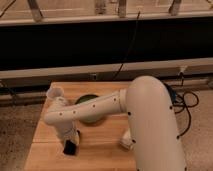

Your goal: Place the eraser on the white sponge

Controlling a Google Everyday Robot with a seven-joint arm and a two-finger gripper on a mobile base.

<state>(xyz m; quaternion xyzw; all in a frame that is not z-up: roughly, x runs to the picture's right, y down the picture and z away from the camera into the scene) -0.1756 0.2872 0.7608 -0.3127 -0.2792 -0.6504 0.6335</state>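
The eraser point(70, 148), a small black block, is seen low against the wooden table point(105, 152) near its front left. My gripper point(70, 141) is directly over it at the end of the white arm point(90, 110), which reaches left across the table. I cannot tell whether the block is held or resting. The white sponge is partly in view at the table's front right, mostly hidden behind the arm's upper link.
A green bowl point(88, 100) stands mid-table, partly hidden behind the forearm. A translucent white cup point(54, 93) stands at the table's back left corner. The arm's big white upper link point(155, 125) covers the table's right side. Cables point(187, 102) lie on the floor to the right.
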